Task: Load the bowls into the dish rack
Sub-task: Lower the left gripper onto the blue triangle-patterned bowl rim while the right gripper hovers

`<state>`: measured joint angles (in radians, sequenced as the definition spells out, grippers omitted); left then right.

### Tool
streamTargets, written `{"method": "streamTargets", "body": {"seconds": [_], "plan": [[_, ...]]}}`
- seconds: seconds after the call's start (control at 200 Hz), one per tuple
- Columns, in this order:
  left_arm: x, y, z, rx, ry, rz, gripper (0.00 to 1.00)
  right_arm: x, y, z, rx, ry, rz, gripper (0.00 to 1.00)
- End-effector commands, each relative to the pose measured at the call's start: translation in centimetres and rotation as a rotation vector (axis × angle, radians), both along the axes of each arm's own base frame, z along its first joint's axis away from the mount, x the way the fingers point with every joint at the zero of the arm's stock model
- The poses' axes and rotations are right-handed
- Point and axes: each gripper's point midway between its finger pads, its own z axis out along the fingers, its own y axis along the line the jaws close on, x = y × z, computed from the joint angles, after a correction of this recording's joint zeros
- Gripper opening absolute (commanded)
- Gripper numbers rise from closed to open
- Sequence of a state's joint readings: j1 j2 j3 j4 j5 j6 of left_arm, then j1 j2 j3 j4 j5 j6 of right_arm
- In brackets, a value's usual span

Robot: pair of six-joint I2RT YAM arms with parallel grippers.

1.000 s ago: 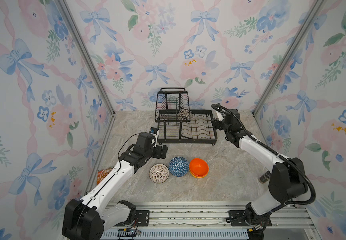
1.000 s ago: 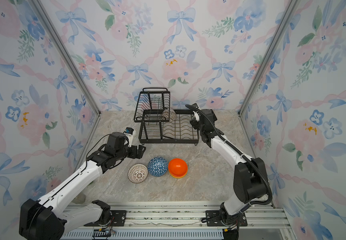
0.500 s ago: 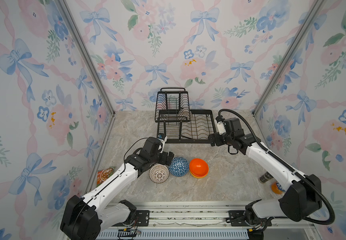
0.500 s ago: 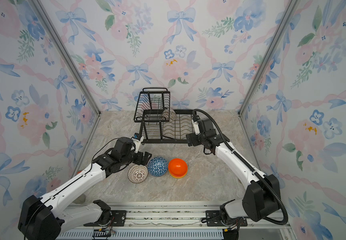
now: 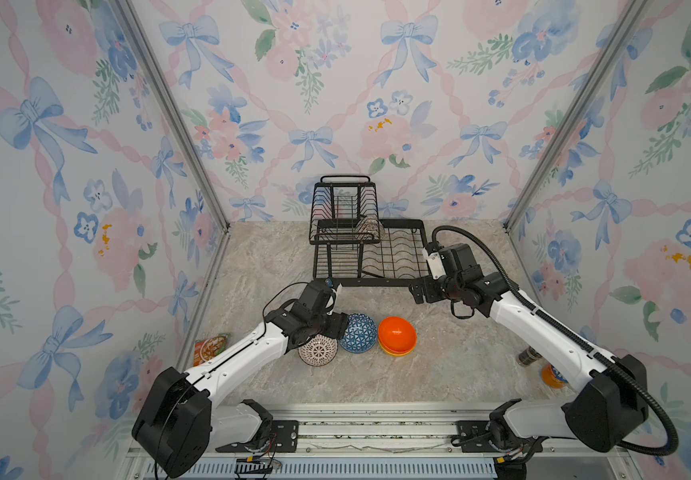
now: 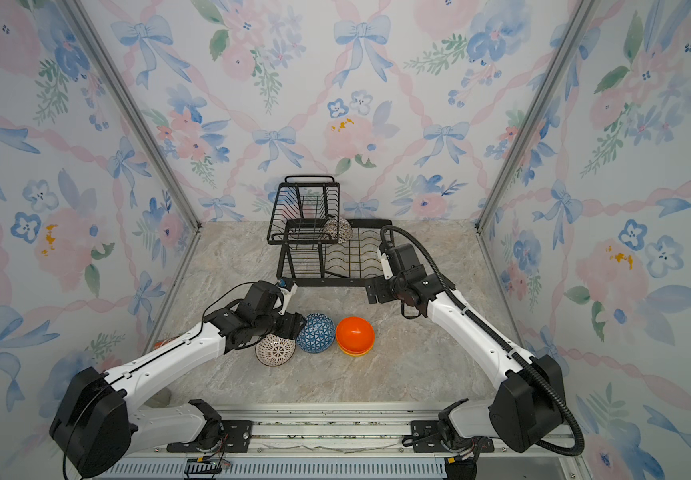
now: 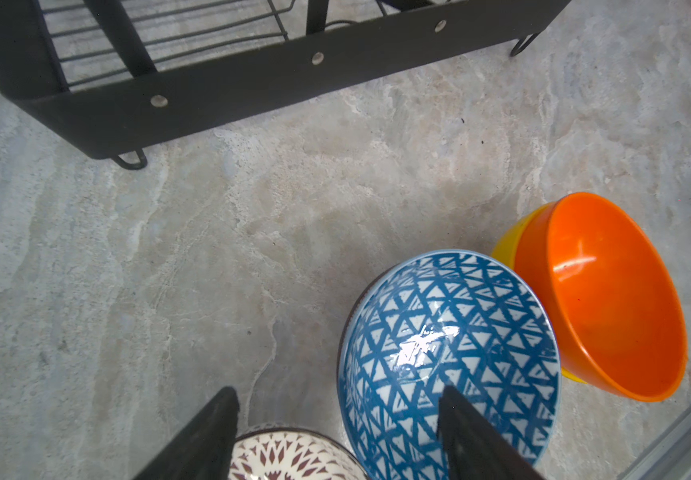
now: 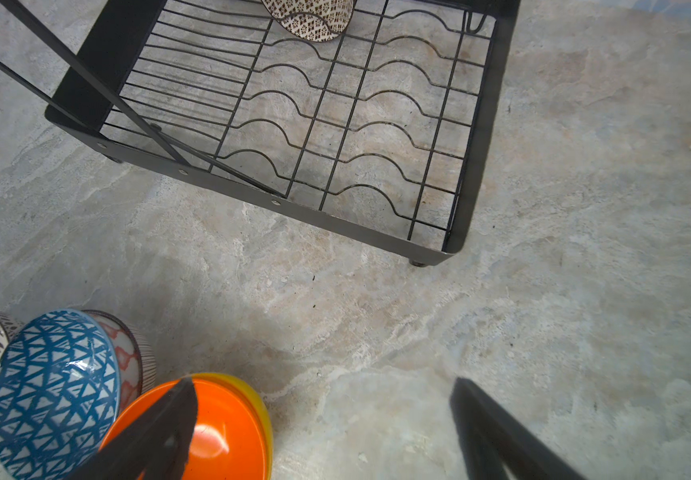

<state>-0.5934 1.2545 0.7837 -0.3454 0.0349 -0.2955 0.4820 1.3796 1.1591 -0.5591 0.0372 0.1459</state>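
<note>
One bowl [image 5: 370, 227] is sitting in the rack [image 5: 372, 283]; five are waiting before it. Left jaws are narrowing astride the rim of the blue bowl [image 7: 447, 332]; right jaws, spread, are backing off the rack.

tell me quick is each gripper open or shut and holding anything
left gripper: open, jaws astride the blue bowl rim, not clamped on it
right gripper: open, holding nothing

A robot test booth, not a home.
Flowery paper walls [image 5: 335, 83] box in a small table [image 5: 460, 374]; robot arms [image 5: 543, 328] sit on a metal rail [image 5: 377, 432].
</note>
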Motion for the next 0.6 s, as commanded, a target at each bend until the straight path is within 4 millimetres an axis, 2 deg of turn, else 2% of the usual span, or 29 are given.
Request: {"method": "streamTargets", "body": {"seconds": [0.0,0.21,0.46,0.59], "plan": [[-0.2,-0.5,-0.9,-0.002,0.027,-0.012,0.68,0.1,0.3,-0.5,-0.031,0.028,0.013,0.97],[0.1,-0.9,-1.4,0.007,0.037,-0.02,0.58,0.2,0.5,-1.3,-0.034,0.037,0.021,0.97],[0.4,-1.1,-2.1,0.023,0.056,-0.026,0.48,0.3,0.5,-1.3,-0.042,0.031,0.03,0.97],[0.5,-1.4,-2.5,0.029,0.067,-0.033,0.37,0.3,0.3,-1.4,-0.043,0.035,0.028,0.97]]}}
